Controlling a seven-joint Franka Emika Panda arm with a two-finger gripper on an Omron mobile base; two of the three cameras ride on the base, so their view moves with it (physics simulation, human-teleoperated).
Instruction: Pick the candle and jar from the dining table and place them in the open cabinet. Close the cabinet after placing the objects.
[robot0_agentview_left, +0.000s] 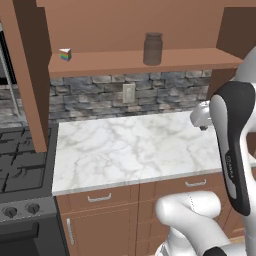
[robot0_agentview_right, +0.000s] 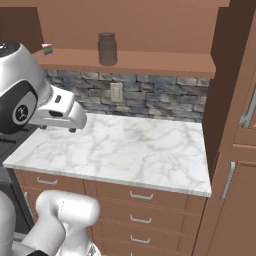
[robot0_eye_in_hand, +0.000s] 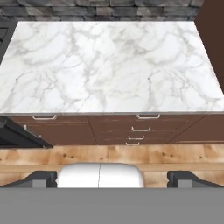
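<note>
Jar on cabinet shelf, above the wide-spread gripper.

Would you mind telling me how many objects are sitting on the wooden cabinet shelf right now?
2: the grey jar stands mid-shelf, and a small rainbow-striped wedge sits near the shelf's left end. Others may be hidden.

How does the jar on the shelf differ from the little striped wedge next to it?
The jar is a tall grey translucent cylinder with a darker top; the wedge is tiny, rainbow-striped with a white top. The jar stands mid-shelf, the wedge near the shelf's left end, well apart. Both rest on the same wooden shelf.
</note>
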